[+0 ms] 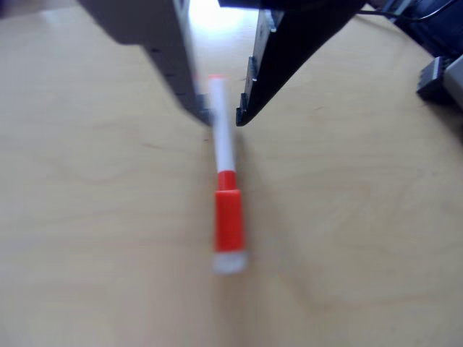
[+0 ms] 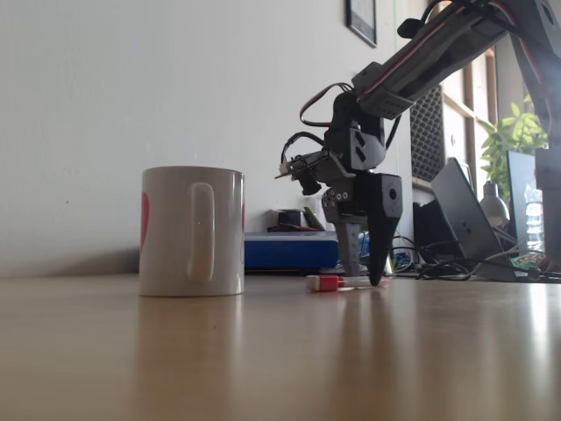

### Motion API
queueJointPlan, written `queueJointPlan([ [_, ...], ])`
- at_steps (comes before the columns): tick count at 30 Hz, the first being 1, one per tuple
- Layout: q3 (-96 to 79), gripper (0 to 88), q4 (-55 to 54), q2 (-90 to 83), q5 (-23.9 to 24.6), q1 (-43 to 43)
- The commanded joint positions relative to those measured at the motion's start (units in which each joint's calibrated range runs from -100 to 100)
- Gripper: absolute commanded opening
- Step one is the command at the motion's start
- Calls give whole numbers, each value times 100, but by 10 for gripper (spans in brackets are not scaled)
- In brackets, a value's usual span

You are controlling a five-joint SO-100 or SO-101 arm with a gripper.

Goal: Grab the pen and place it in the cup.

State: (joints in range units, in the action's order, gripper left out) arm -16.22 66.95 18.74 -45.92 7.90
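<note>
Pen (image 1: pixel 224 155): slim white barrel, blocky red-orange cap tipped white, small red far end; lies flat on the wooden table (image 1: pixel 87 238), cap toward 6 o'clock in the other view. Gripper (image 1: pixel 223 116): jaws spread, one finger each side of the barrel, tips at the tabletop. Fixed view adds the cup (image 2: pixel 192 231), white, handle facing the camera, at 9 o'clock of the pen (image 2: pixel 329 282), apart from it.

A pale wooden table (image 2: pixel 175 351) runs to a plain white wall (image 2: pixel 131 88); a framed picture (image 2: pixel 361 17) hangs high, and a leafy plant (image 2: pixel 513 136) catches window light at the right.
</note>
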Motion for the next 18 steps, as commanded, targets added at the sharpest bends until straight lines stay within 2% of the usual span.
queueJointPlan([
  [1,-66,12,148,2,-27,7],
  [14,-130,12,260,-405,62,-60],
  [18,-139,12,217,-1152,336,-93],
])
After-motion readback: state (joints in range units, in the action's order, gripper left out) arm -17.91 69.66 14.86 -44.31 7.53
